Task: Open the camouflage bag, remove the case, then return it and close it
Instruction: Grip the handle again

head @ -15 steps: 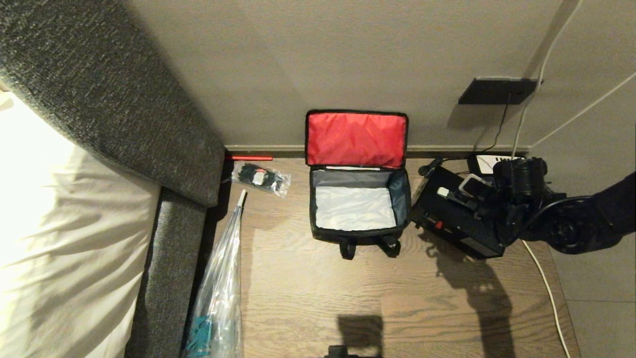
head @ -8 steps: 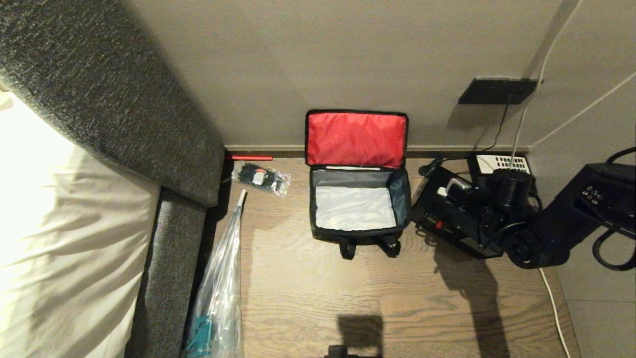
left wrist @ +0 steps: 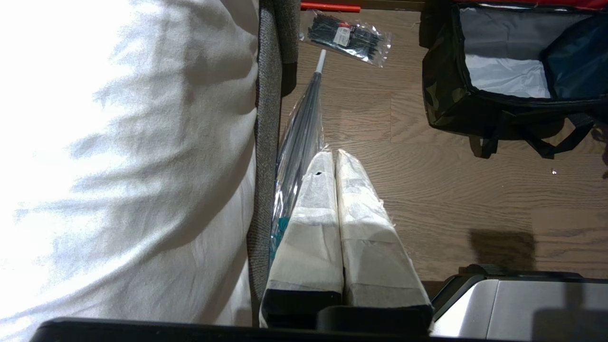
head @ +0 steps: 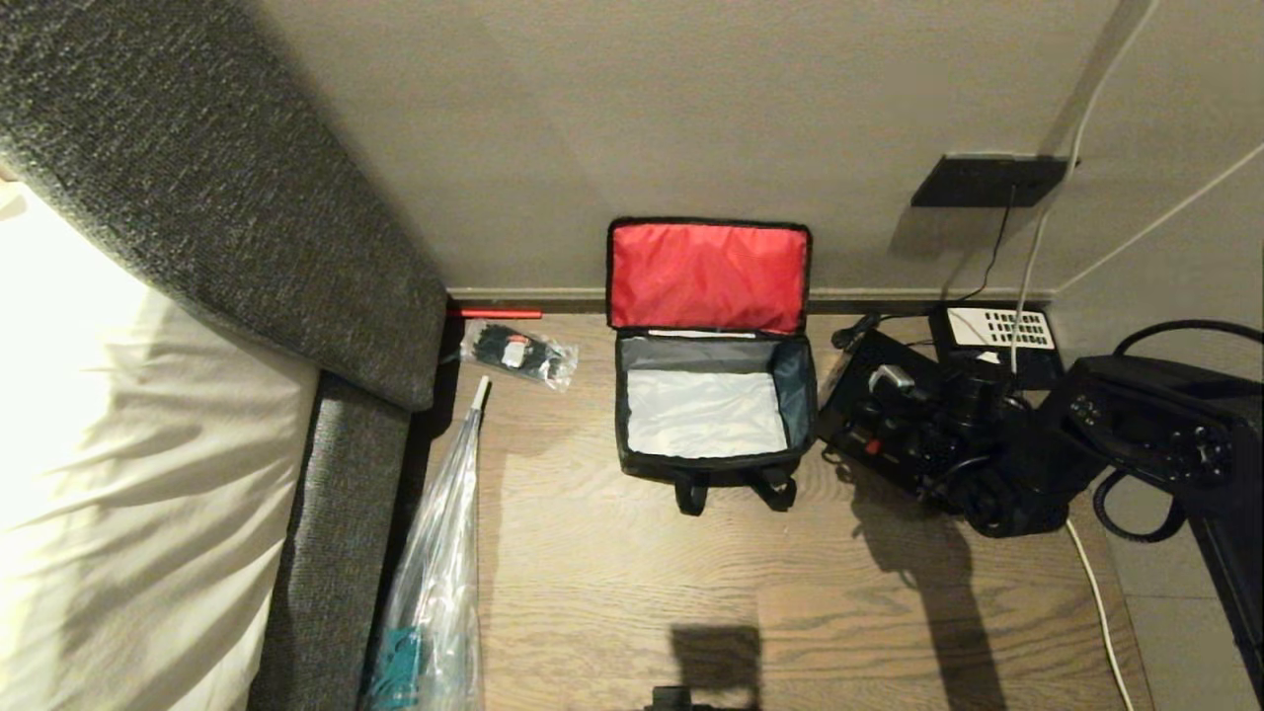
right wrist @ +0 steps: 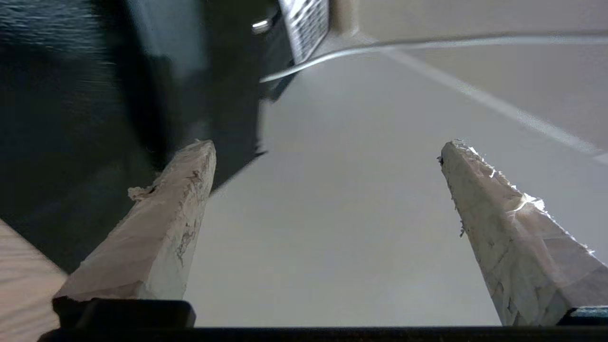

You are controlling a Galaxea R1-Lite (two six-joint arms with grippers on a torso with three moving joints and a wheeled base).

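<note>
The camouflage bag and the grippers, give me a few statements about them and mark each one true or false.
1. The bag stands open with its red-lined lid up against the wall. True.
2. The case is inside the bag. False: it lies on the floor at the bag's right, and the bag shows only its pale bottom.
3. The right gripper is open and holds nothing. True.
4. The left gripper is open. False: its fingers are shut together over the floor.
5. The small packet lies at the bag's left. True.
</note>
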